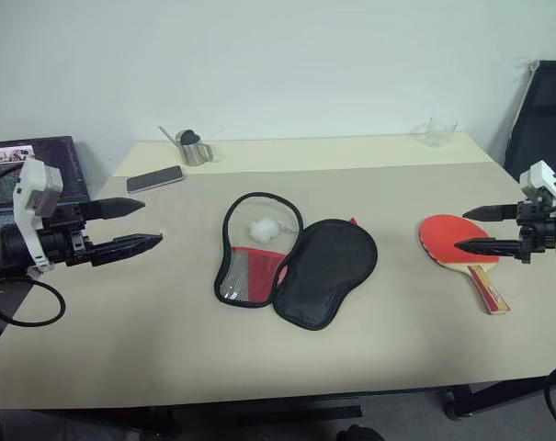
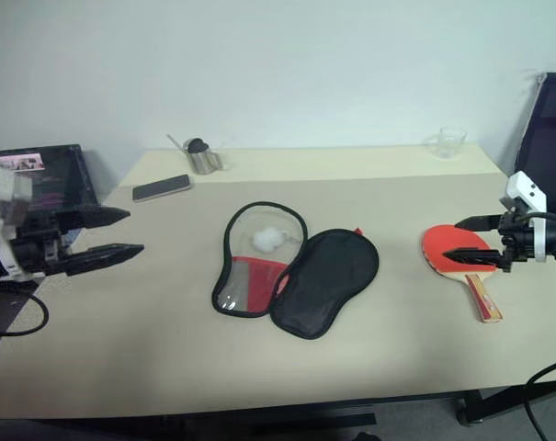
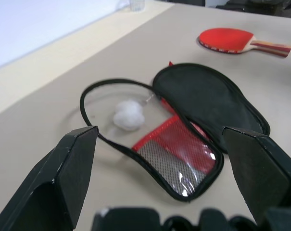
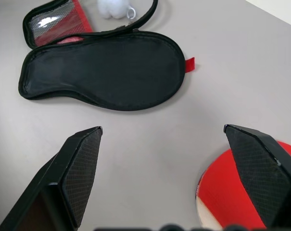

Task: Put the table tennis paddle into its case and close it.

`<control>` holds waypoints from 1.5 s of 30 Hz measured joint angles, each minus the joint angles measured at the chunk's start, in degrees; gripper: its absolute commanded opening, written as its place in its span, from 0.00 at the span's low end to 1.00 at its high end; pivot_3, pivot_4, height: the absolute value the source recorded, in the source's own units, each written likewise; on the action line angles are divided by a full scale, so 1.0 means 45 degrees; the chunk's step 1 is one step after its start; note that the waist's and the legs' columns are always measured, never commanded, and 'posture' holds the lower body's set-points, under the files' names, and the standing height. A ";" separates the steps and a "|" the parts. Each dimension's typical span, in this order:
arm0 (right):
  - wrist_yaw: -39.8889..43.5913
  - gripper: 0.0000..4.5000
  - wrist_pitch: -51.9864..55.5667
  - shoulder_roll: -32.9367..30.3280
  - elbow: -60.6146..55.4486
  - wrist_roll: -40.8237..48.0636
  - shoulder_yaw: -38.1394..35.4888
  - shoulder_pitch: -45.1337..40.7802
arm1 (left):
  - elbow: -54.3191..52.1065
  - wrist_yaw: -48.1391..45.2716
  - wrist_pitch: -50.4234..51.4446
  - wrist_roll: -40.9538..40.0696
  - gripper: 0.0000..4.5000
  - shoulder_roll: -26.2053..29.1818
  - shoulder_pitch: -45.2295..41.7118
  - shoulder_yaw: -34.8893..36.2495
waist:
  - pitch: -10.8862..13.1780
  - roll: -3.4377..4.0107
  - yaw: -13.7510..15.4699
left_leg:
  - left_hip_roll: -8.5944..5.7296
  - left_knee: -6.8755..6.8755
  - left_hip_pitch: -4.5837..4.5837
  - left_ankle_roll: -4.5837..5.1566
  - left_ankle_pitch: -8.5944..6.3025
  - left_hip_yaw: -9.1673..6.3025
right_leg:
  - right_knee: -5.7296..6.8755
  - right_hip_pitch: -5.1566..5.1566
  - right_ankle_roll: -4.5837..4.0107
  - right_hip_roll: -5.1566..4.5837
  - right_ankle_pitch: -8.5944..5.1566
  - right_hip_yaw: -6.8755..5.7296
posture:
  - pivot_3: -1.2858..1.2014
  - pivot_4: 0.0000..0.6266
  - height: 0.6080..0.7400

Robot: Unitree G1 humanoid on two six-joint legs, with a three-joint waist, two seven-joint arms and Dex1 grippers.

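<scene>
The case (image 1: 296,262) lies open in the middle of the table, its black half (image 4: 104,71) spread to the right and its clear half with red mesh (image 3: 176,151) and white pom-pom (image 1: 266,228) to the left. To its right lies the table tennis paddle (image 1: 452,243), red face up, its pale handle (image 1: 489,287) pointing toward the front edge. My right gripper (image 1: 470,229) hovers open over the paddle's face. My left gripper (image 1: 141,225) hangs open above the table's left side, well away from the case.
A dark phone (image 1: 154,178) and a small metal jug (image 1: 194,147) sit at the back left of the table (image 1: 259,349). A clear glass (image 1: 440,132) stands at the back right. A laptop (image 1: 39,161) is beyond the left edge, a black chair (image 1: 546,110) at the far right.
</scene>
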 measured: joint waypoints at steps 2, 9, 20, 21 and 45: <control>-0.0027 0.99 -0.0011 0.0164 0.0085 -0.0015 0.0051 -0.0190 | -0.0154 0.0129 0.0065 -0.0025 1.00 0.0000 0.0094 0.0190 | 0.0000 0.0000 -0.0005 | -0.0001 0.0000 0.0000 0.0000 0.0000 0.0003 | 0.0001 -0.0001 0.0000 0.0000 0.0000 0.0000 | 0.52 0.24 1.00; -0.0135 0.99 -0.0274 0.0865 0.0222 -0.0051 0.0379 -0.0913 | -0.0847 0.0901 0.0210 -0.0299 1.00 -0.0405 0.0175 0.0624 | 0.0000 0.0000 0.0013 | -0.0001 -0.0001 0.0001 -0.0001 0.0000 -0.0003 | -0.0001 0.0001 0.0000 -0.0002 0.0000 0.0003 | 0.52 0.24 1.00; -0.0500 0.99 0.0411 0.0933 -0.1711 0.0500 0.0226 0.0147 | 0.2856 0.1630 0.0419 0.1064 1.00 -0.2286 -0.1825 -0.1880 | -0.0012 -0.0006 0.0061 | -0.0008 0.0023 -0.0007 0.0000 0.0000 -0.0003 | 0.0004 0.0004 0.0003 -0.0002 0.0002 -0.0012 | 0.52 0.24 1.00; -0.0500 0.99 0.0542 0.0899 -0.1877 0.0525 0.0196 0.0284 | 0.3199 0.1675 0.0451 0.1209 1.00 -0.2601 -0.2049 -0.2099 | -0.0012 -0.0006 0.0065 | -0.0009 0.0024 -0.0008 0.0001 0.0000 -0.0002 | 0.0006 0.0004 0.0003 -0.0003 0.0002 -0.0012 | 0.52 0.24 1.00; -0.1031 1.00 0.2525 -0.0811 -0.4318 0.1448 -0.0988 0.2143 | 0.6419 0.5360 0.1643 0.3060 0.96 -0.8172 -0.4416 -0.3826 | -0.0020 -0.0025 0.0368 | -0.0018 0.0207 0.0000 0.0012 -0.0007 -0.0014 | 0.0168 0.0028 0.0008 -0.0009 0.0009 -0.0001 | 0.52 0.24 1.00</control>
